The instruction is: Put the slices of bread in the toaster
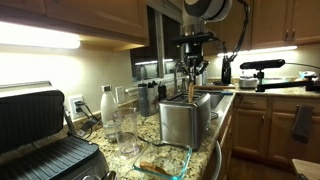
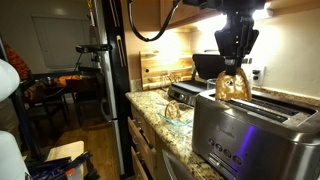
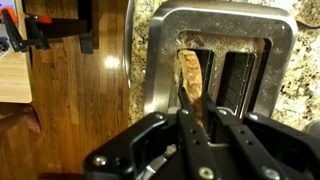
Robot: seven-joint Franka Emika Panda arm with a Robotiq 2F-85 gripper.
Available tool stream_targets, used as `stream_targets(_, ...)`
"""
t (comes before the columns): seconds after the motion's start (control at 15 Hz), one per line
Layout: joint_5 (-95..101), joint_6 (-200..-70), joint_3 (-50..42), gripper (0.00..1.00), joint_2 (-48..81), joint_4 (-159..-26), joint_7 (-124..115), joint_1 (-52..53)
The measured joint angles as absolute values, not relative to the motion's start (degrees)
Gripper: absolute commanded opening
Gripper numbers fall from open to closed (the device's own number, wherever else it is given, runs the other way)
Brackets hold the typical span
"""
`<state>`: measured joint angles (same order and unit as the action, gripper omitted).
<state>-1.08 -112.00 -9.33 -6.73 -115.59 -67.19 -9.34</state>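
The brushed steel toaster stands on the granite counter; it fills the near right in an exterior view. My gripper hangs straight above it, shut on a golden-brown slice of bread held upright on edge. In the wrist view the gripper pinches the slice, whose lower end dips into the left slot of the toaster; the right slot looks empty. Another bread slice lies in a glass dish in front of the toaster, also seen in an exterior view.
A large black ribbed contact grill stands at the counter's near end. A white bottle and clear glasses stand by the wall. The counter edge drops to cabinets. A camera tripod stands behind.
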Motion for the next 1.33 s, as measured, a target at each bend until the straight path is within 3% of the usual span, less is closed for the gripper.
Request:
stream_targets(0.87,-4.00,-116.63,-10.51,0.09,-6.70,-118.59,-65.72,-10.63)
stream_targets(0.93,-4.15,-116.96,-10.63,0.29,-6.70,-118.88,-65.59,-10.71)
stream_targets(1.0,-4.24,-117.19,-10.76,0.40,-6.70,-119.09,-65.51,-10.72)
stream_targets(1.33,-4.37,-117.50,-10.94,0.71,-6.70,-119.54,-65.34,-10.74)
